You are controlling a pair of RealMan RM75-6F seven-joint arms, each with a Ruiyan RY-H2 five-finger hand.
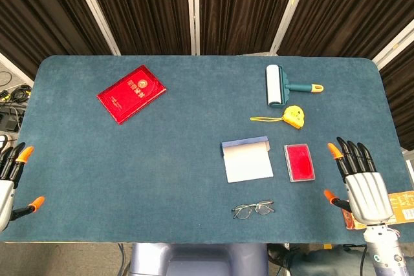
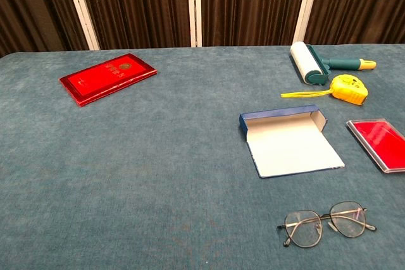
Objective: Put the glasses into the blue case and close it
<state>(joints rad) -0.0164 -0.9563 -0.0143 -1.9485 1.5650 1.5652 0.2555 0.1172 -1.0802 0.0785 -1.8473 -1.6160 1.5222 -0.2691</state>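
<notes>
The thin-framed glasses [image 1: 253, 209] [image 2: 328, 224] lie flat near the table's front edge, right of centre. Just behind them the blue case [image 1: 246, 158] [image 2: 288, 140] lies open, its pale lid flap folded toward me. My right hand [image 1: 360, 185] hovers at the right edge of the table, fingers spread and holding nothing, well to the right of the glasses. At the far left edge my left hand [image 1: 13, 179] is partly cut off, fingers apart and empty. Neither hand shows in the chest view.
A red booklet [image 1: 131, 93] [image 2: 107, 78] lies at the back left. A lint roller [image 1: 278, 84] [image 2: 311, 62] and yellow tape measure [image 1: 294, 116] [image 2: 348, 88] sit at the back right. A red flat box [image 1: 299, 162] [image 2: 380, 143] lies right of the case.
</notes>
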